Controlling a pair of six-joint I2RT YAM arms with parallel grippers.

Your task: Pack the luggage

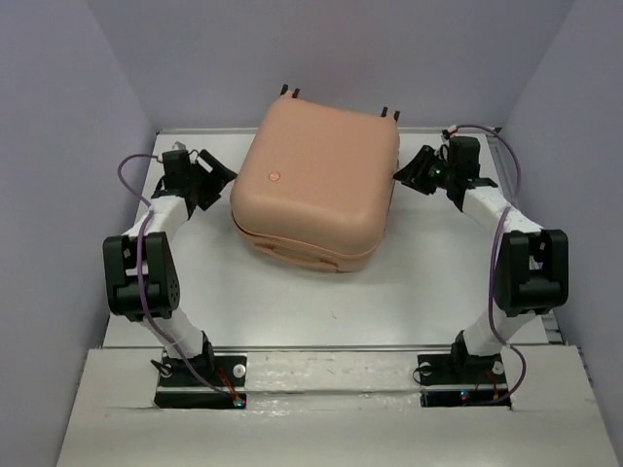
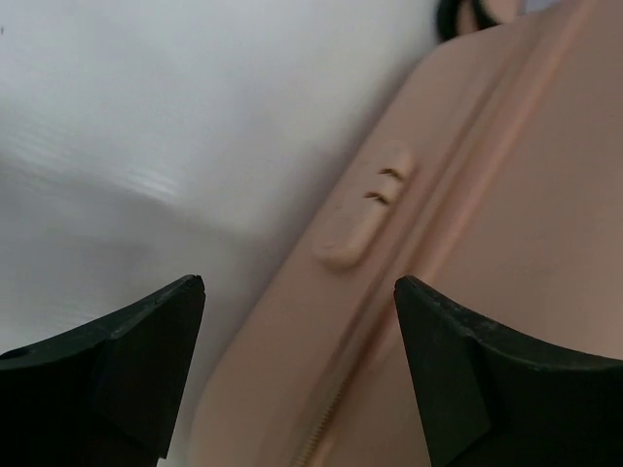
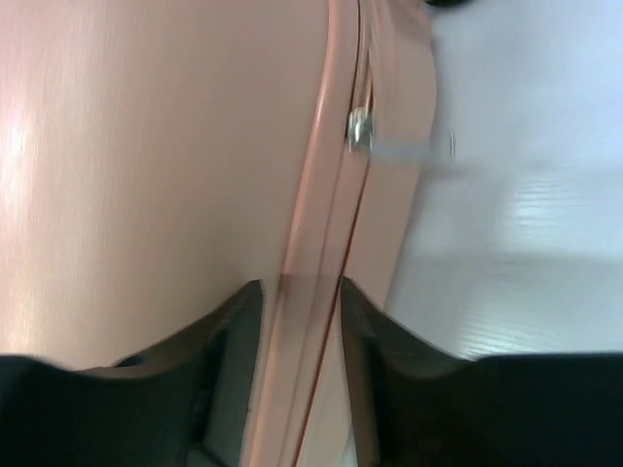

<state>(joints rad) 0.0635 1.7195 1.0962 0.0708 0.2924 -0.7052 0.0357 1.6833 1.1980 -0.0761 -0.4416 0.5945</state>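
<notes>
On a pale white surface (image 1: 292, 311) boxed in by plain lilac walls (image 1: 88, 107), the closed salmon-pink luggage (image 1: 316, 185) lies flat towards the back, left gripper (image 2: 299, 285) jaws wide beside it, right gripper (image 3: 299, 283) jaws narrow astride its zip seam (image 3: 336, 146), whether pinching I cannot tell

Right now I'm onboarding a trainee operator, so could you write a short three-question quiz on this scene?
1. True or false: the luggage lies closed on the table.
2. Which has its jaws wider apart: (A) the left gripper or (B) the right gripper?
3. Fill in: in the right wrist view, a small metal ____ sits on the luggage's seam.
Key: 1 true; 2 A; 3 zipper pull.
</notes>
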